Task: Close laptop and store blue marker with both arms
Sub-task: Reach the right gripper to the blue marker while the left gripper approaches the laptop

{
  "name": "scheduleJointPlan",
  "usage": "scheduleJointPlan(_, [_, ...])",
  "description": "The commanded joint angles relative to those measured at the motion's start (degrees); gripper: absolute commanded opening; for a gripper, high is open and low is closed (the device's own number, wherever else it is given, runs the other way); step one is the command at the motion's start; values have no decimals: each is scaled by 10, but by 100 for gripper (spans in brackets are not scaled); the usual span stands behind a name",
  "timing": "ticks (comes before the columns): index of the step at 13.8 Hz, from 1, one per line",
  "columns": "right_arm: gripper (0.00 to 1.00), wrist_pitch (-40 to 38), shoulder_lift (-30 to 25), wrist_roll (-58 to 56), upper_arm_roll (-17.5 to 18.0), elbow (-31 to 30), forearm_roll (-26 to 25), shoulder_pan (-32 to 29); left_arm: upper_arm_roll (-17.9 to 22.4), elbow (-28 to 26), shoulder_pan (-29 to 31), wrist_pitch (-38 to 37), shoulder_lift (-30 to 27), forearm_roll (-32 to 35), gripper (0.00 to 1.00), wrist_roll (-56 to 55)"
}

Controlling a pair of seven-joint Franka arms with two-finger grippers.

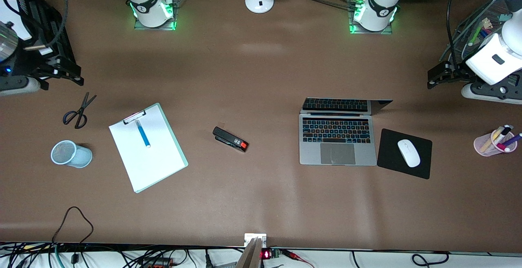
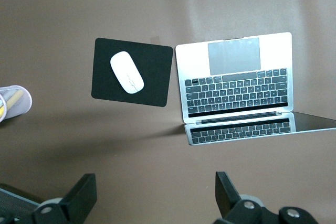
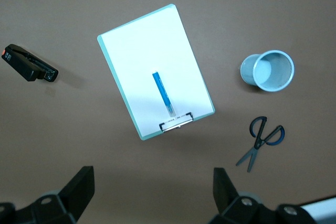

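We judge that neither half of the task has been started: the laptop (image 1: pixel 337 137) stands open on the table toward the left arm's end, its screen raised at the edge away from the front camera, keys lit, with the black mouse pad (image 1: pixel 416 158) and white mouse (image 1: pixel 408 153) just beside it. The blue marker (image 1: pixel 143 134) lies on the white sheet of the clipboard (image 1: pixel 159 162), toward the right arm's end, its length running from the clip down the page. Our left gripper (image 2: pixel 156 190) hangs high over bare table near the laptop's screen edge, jaws spread wide and holding nothing; our right gripper (image 3: pixel 153 184) hangs likewise over bare table near the clip end of the clipboard, jaws wide and empty. For the laptop, we expect the left arm must come down to the raised screen from the hinge side and push its top edge toward the trackpad until the lid meets the keyboard, pressing gently so the base does not slide into the mouse pad. For the marker, the right arm needs to descend over its middle, turn the jaws across its thin body, and pinch it off the paper. A light-blue mesh cup (image 1: pixel 71 153) stands upright beside the clipboard, near the scissors (image 1: pixel 78 111), while a pink pen cup (image 1: pixel 494 142) stands upright at the left arm's end; which is the marker's home we cannot tell. The stapler (image 1: pixel 230 139) sits well apart between the two work areas.
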Motion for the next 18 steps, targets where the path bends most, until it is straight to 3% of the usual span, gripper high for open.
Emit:
scheduleJointPlan(1, [100,48,38,-17,-2,17,-3,3,-4,28,6,-14,15,-1,100,2])
scheduleJointPlan(3, [100,77,71,-33,-3,31,-3,3,-4,36,4,-14,23,-1,100,2])
scheduleJointPlan(6, [100,97,151,-94,-3,105,-3,3,-4,36,6,-14,30,0,100,16])
scheduleJointPlan(7, [100,95,156,-98,-3,107,-3,4,-4,38,6,-14,33,1,88,15])
scheduleJointPlan(10, [100,90,162,-97,-3,86,-6,27,-4,40,6,-22,33,0,31,13])
scheduleJointPlan(11, [100,87,162,-97,-3,80,-9,39,-4,40,5,-28,33,-1,20,12])
scheduleJointPlan(15, [100,83,170,-97,-3,65,-9,47,-7,40,-1,-47,42,-1,0,12])
scheduleJointPlan(18, [100,83,174,-98,-3,66,-9,42,-12,40,-3,-63,40,-23,0,5])
